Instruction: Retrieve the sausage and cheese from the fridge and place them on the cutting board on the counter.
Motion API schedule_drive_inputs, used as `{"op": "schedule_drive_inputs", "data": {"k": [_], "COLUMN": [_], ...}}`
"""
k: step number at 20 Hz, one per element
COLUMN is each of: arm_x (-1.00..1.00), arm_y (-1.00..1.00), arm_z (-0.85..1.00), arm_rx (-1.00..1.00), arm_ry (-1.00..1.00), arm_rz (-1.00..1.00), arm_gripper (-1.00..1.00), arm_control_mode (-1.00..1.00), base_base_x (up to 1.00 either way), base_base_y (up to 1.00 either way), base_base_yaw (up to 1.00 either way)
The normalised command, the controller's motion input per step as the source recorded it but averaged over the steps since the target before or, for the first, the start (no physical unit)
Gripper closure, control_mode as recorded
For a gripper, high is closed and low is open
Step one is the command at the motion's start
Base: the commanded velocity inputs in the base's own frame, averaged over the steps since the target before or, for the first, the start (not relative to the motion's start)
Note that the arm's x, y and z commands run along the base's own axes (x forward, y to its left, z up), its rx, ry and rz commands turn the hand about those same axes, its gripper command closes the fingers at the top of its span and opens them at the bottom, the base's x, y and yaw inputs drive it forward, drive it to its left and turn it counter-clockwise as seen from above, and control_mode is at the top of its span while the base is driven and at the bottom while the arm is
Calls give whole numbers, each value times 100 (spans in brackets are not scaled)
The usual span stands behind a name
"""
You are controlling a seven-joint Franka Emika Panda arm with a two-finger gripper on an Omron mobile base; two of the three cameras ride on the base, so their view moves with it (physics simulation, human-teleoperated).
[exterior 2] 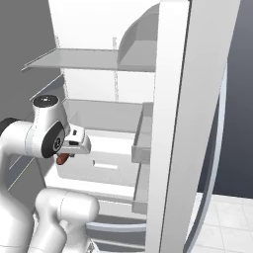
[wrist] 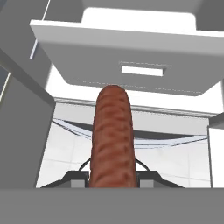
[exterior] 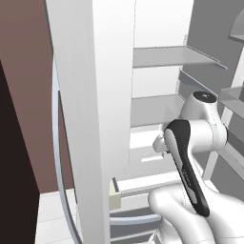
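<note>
Sausage: a slim reddish-brown cylinder with a rounded end and a wrinkled skin with ridges across it; it runs straight out from my gripper, in the air in front of the open fridge. In the right base view only its red end peeks out below my hand.
Gripper: my gripper pinches the sausage between its two small dark fingers, one finger pressed to each side of its near end.
Fridge: the fridge stands open, its inside smooth flat white, with thin grey shelves that look like plain slabs with sharp edges.
Drawer: just beyond the sausage's tip in the hand view sits a boxy white drawer with a small rectangular slot in its front.
Doors: both tall doors are swung wide, white on the inner face, each with a long curved grey handle.
Floor: pale, glossy square tiles lie under my hand.
</note>
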Motion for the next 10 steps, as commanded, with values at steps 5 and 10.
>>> {"op": "schedule_drive_inputs", "data": {"k": [5,10], "arm_x": [0,0], "arm_y": [0,0], "arm_z": [0,0], "arm_rx": [0,0], "arm_ry": [0,0], "arm_rz": [0,0], "arm_gripper": [100,100], "arm_control_mode": [100,100], "base_base_x": [-69,-91], "base_base_y": [-1,0], "base_base_yaw": [-1,0]}}
